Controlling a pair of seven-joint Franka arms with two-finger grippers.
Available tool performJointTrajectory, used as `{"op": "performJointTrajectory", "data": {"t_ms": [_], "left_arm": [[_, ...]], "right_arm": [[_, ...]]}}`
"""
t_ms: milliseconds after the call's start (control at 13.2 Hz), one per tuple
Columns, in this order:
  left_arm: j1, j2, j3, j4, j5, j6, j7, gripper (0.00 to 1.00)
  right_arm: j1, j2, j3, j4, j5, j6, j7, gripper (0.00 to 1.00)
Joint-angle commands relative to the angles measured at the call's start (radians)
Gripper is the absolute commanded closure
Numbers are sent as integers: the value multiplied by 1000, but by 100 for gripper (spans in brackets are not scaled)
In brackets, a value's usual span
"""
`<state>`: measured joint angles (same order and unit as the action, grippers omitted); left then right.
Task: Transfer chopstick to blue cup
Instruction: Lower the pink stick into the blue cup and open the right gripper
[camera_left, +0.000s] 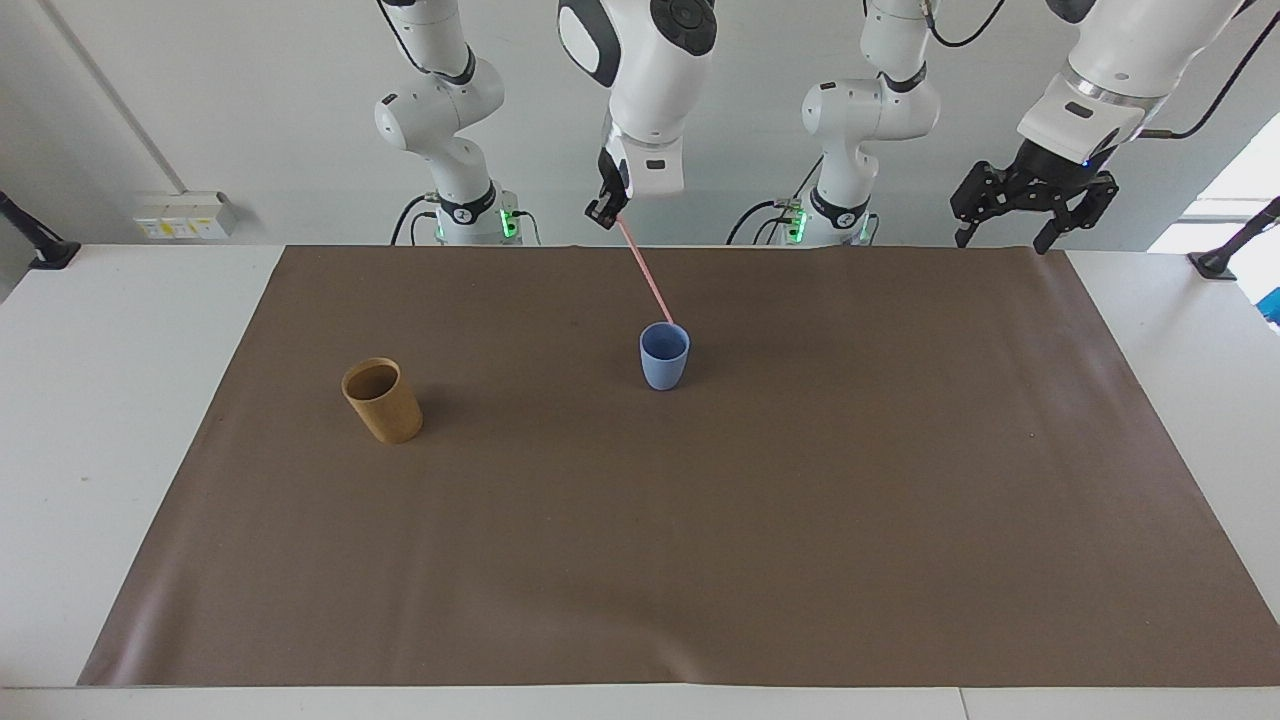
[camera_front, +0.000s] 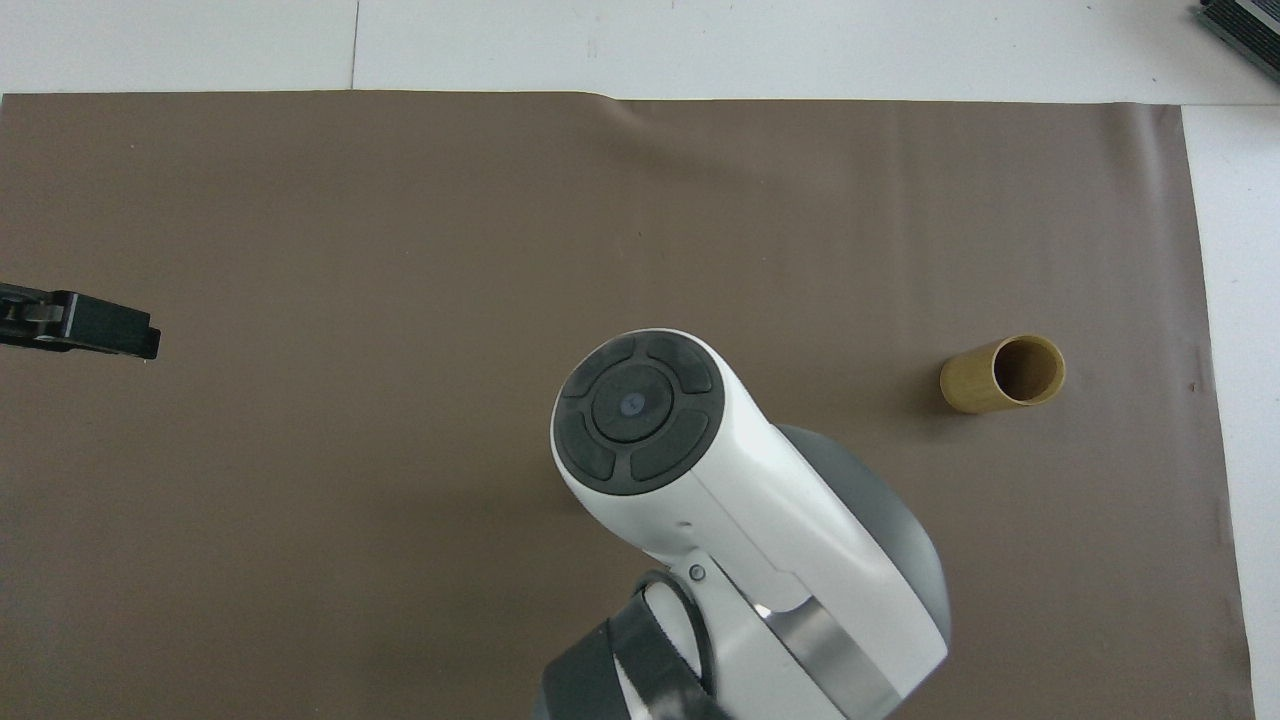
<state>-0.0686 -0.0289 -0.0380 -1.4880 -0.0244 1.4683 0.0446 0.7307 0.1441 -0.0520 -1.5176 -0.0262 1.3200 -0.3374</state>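
A white table carries a brown mat; a blue cup stands under the right gripper, a tan cup well aside.

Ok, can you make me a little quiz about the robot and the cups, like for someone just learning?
1. True or false: the chopstick lies flat on the mat.
2. Which cup is the chopstick's lower tip at? A) blue cup B) tan cup C) neither
3. Fill in: the left gripper waits with its fingers ____.

Key
1. False. The right gripper holds it up, slanting down.
2. A. The tip is at the blue cup's rim; whether it is inside cannot be told.
3. Open.
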Motion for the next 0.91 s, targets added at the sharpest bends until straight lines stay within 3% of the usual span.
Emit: {"op": "performJointTrajectory", "data": {"t_ms": [0, 830], "left_arm": [[19, -19, -13, -15, 3, -11, 17, 0], [21, -17, -13, -14, 3, -11, 15, 0]], "right_arm": [[-8, 32, -6, -35, 19, 60, 14, 100], [-10, 92, -6, -91, 46, 209, 78, 100]]}}
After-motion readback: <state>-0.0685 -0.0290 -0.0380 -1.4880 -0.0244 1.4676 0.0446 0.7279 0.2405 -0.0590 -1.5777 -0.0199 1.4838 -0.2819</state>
